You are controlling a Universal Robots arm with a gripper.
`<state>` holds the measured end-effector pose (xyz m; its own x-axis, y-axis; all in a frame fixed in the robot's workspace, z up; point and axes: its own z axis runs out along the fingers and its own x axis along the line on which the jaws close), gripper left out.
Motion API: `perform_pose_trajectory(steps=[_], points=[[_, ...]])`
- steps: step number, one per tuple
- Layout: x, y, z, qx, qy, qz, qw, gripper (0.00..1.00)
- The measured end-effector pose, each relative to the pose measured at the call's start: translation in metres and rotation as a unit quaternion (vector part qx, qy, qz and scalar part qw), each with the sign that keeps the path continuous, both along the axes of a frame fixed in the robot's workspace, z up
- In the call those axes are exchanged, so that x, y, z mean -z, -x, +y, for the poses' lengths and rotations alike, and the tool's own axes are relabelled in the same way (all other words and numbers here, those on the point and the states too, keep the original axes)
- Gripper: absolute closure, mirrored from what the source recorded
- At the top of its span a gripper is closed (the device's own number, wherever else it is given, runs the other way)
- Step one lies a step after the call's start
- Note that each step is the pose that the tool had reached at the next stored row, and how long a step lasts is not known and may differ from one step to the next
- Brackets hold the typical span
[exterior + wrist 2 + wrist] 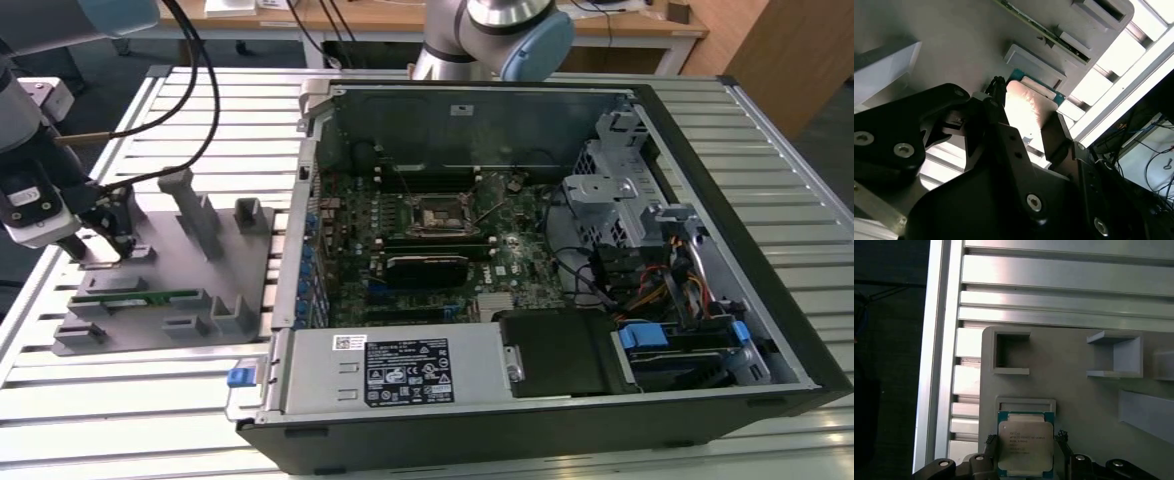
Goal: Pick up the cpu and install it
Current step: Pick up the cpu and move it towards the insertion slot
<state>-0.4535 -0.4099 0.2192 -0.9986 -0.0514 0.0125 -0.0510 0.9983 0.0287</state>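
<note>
The work surface is a silver aluminium table of parallel ribbed slats [147,400]. The slats [1064,270] run lengthwise in the first wrist view. In the second wrist view, strong light glares off the slats [1126,50]. Beyond the table stands 1 light wooden desk with white legs [380,18]. A brown wooden panel [787,50] occupies the exterior view's upper right corner. The floor [834,150] is dark grey.

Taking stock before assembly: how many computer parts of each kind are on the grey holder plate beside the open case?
Square silver-topped cpu chip with a green edge: 1
Long thin green memory stick: 1
Total: 2
</note>
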Motion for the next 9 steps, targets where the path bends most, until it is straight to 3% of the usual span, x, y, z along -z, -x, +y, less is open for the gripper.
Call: perform_pose_trajectory(steps=[9], points=[[-0.0034,0.0000,0.0000,0.000,0.0000,0.0001,1.0000,0.47]])
